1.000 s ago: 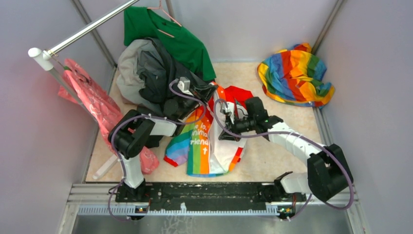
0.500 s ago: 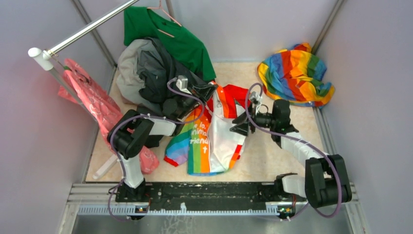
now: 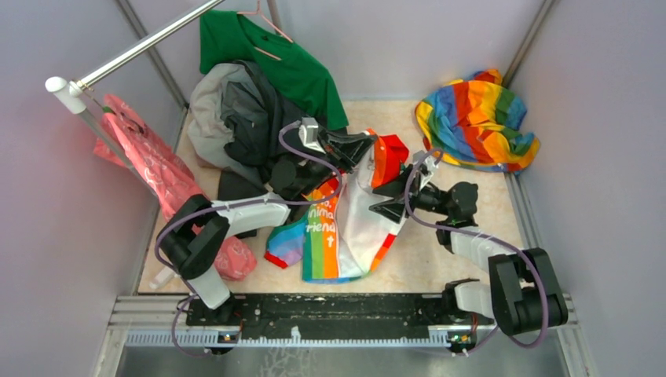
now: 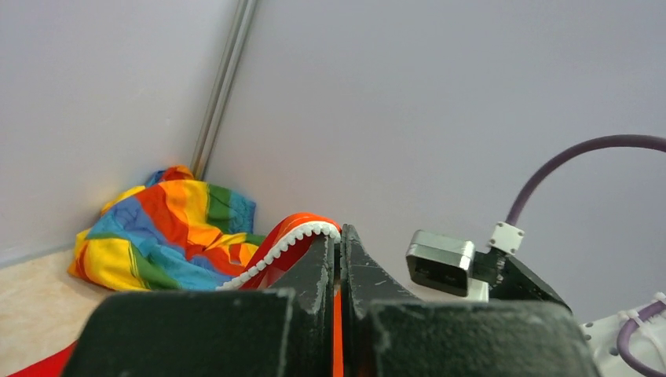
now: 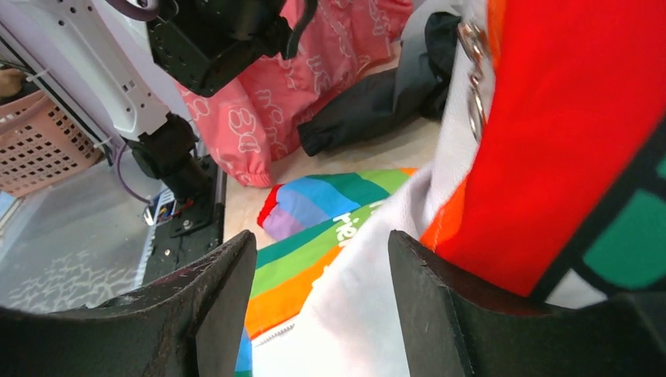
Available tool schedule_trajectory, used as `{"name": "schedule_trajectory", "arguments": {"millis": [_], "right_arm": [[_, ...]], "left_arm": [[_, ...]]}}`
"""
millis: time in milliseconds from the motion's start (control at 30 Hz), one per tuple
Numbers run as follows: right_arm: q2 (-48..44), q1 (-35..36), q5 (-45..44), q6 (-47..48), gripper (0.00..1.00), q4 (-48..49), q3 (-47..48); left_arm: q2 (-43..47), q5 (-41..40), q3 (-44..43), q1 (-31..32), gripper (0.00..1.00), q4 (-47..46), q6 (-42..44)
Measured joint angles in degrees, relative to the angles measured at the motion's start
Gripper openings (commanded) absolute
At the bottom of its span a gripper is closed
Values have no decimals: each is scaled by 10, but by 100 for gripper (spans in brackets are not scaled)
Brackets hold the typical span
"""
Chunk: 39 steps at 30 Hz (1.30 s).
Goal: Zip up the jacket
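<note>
The jacket [image 3: 349,228], white with rainbow panels and white lettering, hangs from its top end down to the floor. My left gripper [image 3: 369,147] holds that top end up, by the red hood [image 3: 390,155]. In the left wrist view the left gripper [image 4: 340,236] is shut on the orange-red zipper strip [image 4: 279,250], whose white teeth curve off to the left. My right gripper [image 3: 386,200] stands open just right of the jacket's front. In the right wrist view the right gripper [image 5: 318,263] has white cloth [image 5: 353,314] showing past its gap, and a metal zipper pull [image 5: 473,75] hangs higher up.
A rainbow cloth [image 3: 475,118] lies in the far right corner. A dark grey garment [image 3: 251,118] and a green shirt [image 3: 275,63] are piled at the back left under a rail [image 3: 141,47]. A pink garment [image 3: 149,169] hangs at the left.
My right gripper has opened, let go of the jacket's front and moved up. My left gripper has lifted the jacket's top end up and to the right.
</note>
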<state>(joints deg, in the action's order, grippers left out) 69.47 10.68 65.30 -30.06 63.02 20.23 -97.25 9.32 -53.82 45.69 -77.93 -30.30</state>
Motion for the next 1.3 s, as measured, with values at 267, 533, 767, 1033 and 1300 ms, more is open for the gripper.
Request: {"name": "schedule_trajectory", "arguments": {"millis": [267, 533, 767, 1033, 1300], "right_arm": [[-13, -1, 3, -86, 48, 114, -7], [-19, -7, -62, -8, 70, -49, 12], [-19, -14, -103, -6, 71, -64, 12], [-19, -29, -131, -49, 66, -19, 6], [-19, -31, -127, -71, 40, -1, 3]], "left_arm": [[1, -40, -17, 17, 0, 82, 5], [4, -47, -23, 22, 0, 120, -10], [24, -48, -23, 36, 0, 144, -44], [29, -48, -23, 44, 0, 172, -89], [29, -45, -31, 45, 0, 181, -121]]}}
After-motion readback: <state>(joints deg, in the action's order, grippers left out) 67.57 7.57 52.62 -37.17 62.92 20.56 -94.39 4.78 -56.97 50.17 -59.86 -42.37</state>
